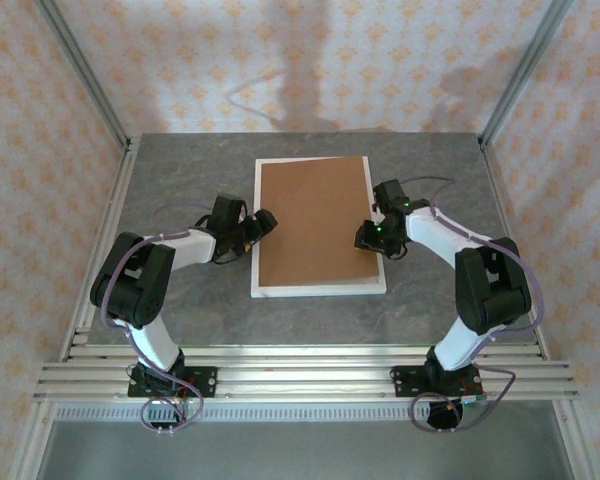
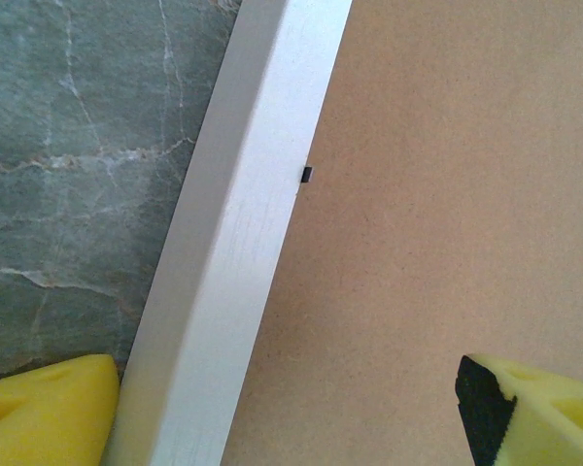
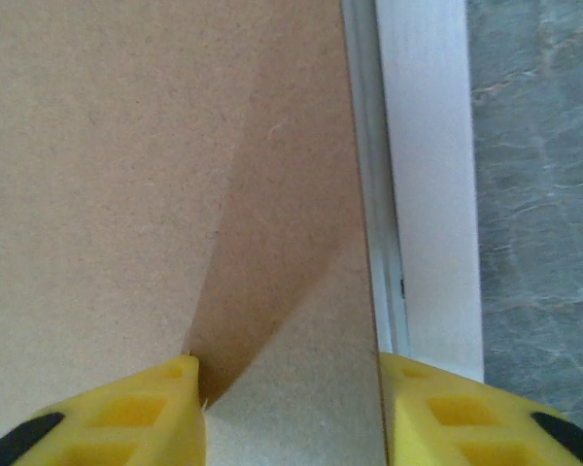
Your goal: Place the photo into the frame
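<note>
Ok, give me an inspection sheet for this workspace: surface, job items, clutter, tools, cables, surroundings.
Surface: grey marbled tabletop.
Job's things: large white-bordered rectangular frame lying flat.
Clutter: plain brown backing board resting slightly askew on the frame.
Tools: left tool open, straddling the frame's left rail; right tool open over the board's right edge.
Cables: purple cables looping along both arms, none on the frame.
Surroundings: patterned cream wallpaper; aluminium rails at the near edge.
</note>
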You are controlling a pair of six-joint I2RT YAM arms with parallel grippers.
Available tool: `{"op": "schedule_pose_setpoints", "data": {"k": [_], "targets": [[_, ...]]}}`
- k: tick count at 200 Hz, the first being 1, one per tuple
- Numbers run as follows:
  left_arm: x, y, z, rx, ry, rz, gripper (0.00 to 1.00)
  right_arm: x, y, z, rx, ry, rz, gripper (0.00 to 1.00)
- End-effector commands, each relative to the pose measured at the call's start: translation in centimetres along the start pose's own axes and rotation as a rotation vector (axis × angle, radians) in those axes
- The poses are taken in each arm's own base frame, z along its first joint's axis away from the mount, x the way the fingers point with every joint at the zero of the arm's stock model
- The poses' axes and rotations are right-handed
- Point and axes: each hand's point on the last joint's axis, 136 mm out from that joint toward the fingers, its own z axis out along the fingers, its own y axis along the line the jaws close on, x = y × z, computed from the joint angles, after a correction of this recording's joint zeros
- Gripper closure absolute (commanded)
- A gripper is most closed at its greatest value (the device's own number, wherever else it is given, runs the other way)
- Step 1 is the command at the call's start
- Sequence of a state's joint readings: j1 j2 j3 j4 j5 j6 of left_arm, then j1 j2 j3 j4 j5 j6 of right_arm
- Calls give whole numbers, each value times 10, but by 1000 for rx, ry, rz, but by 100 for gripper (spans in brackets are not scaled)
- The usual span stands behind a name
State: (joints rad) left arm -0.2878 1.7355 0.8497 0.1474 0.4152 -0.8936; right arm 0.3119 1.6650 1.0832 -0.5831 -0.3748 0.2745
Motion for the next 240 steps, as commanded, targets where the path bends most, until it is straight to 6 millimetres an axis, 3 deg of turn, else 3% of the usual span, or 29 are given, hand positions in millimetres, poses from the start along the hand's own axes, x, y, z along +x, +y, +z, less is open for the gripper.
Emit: {"op": "schedule_pose_setpoints", "data": {"k": [1, 42, 75, 106, 128, 158, 195, 240], "targets": [[39, -9, 3, 38, 128, -24, 12, -8, -37, 0, 222, -52, 49, 54], [38, -10, -1, 39, 119, -26, 12, -10, -38, -2, 247, -53, 43, 49], [28, -12, -10, 23, 92, -4, 11, -21, -33, -17, 252, -84, 19, 41], [15, -5, -15, -20, 74, 20, 11, -31, -33, -31, 257, -120, 3, 39], [14, -5, -13, -30, 87, 35, 11, -33, -20, -24, 181, -104, -15, 39], [16, -5, -8, -21, 96, 21, 11, -30, -26, -7, 200, -71, -21, 39], [21, 1, -3, -37, 114, 17, 11, -23, -13, 5, 112, -30, -16, 39], [28, 0, 4, -38, 129, 20, 11, -13, -5, 6, 46, -15, 2, 40]]}}
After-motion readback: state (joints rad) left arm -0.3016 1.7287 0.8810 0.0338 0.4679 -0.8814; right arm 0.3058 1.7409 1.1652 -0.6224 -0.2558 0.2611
